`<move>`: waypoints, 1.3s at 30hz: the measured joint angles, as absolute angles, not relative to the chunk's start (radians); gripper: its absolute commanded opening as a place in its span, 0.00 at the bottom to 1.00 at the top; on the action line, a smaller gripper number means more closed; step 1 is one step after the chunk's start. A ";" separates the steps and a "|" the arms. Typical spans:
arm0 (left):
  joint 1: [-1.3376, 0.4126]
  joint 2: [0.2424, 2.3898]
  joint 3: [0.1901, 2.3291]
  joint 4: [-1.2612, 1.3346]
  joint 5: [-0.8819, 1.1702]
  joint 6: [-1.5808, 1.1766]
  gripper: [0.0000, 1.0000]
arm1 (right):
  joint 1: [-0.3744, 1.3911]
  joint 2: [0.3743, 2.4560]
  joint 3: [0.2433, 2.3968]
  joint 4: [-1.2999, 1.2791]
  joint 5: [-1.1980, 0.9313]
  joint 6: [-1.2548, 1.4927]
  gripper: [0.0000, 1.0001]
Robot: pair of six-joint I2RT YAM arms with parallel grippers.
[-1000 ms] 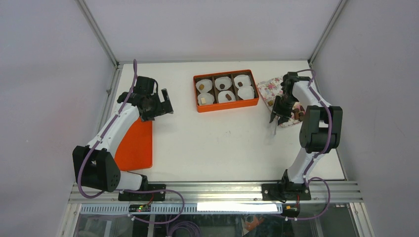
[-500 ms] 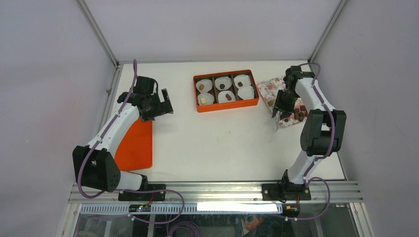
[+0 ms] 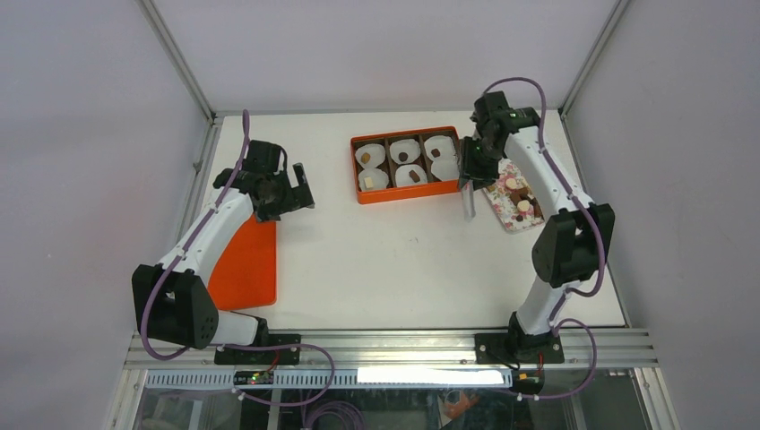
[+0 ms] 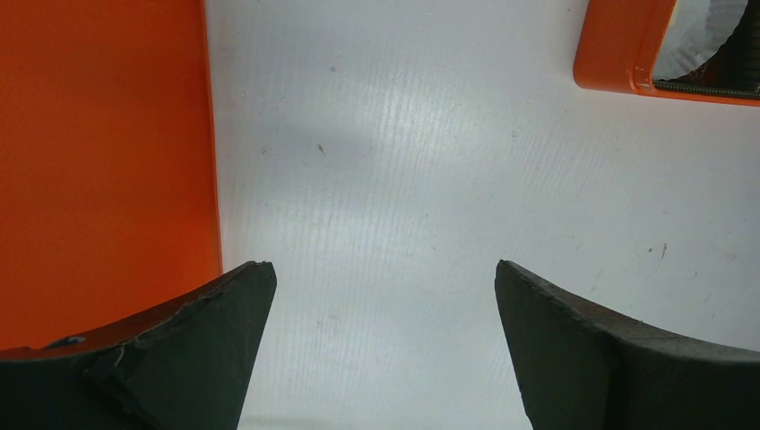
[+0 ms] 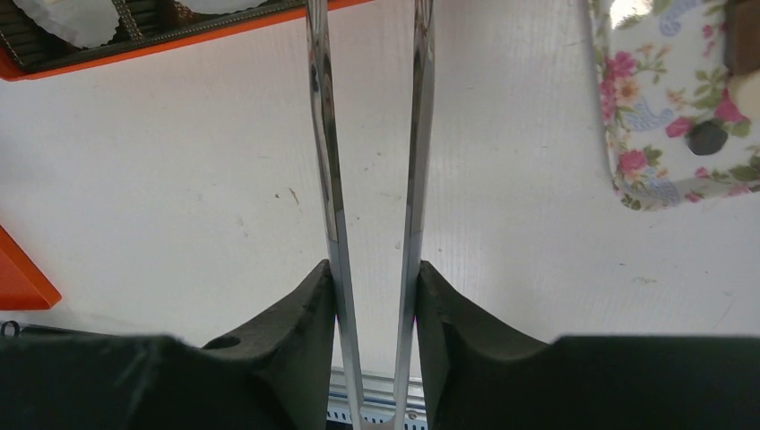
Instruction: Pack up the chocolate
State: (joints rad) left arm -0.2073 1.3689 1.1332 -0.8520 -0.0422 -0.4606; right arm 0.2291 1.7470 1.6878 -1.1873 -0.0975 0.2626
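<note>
- White table (image 3: pixel 403 260): chocolate (image 3: pixel 403 157) sits partly in paper cups (image 3: pixel 445 167) of the orange box (image 3: pixel 410 189), partly on the floral tray (image 3: pixel 496 195).
- Right gripper (image 5: pixel 375 287) clamps metal tongs (image 5: pixel 327 161) between box and tray.
- Left gripper (image 4: pixel 385 296) gapes wide, holding nothing.

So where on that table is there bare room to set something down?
The biggest bare patch of the white table is the near middle, bordered by the orange box behind, the orange lid on the left and the floral tray on the right. It is crowded between box and tray, where the right gripper holds metal tweezers.
</note>
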 measured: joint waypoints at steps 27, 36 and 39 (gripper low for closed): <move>-0.207 1.325 1.102 -0.850 -0.050 -0.465 0.99 | 0.288 1.966 1.716 -1.156 -0.101 0.279 0.34; -0.207 1.325 1.102 -0.854 -0.051 -0.467 0.99 | 0.288 1.966 1.716 -1.155 -0.101 0.279 0.38; -0.207 1.325 1.103 -0.860 -0.051 -0.467 0.99 | 0.288 1.966 1.716 -1.155 -0.101 0.279 0.38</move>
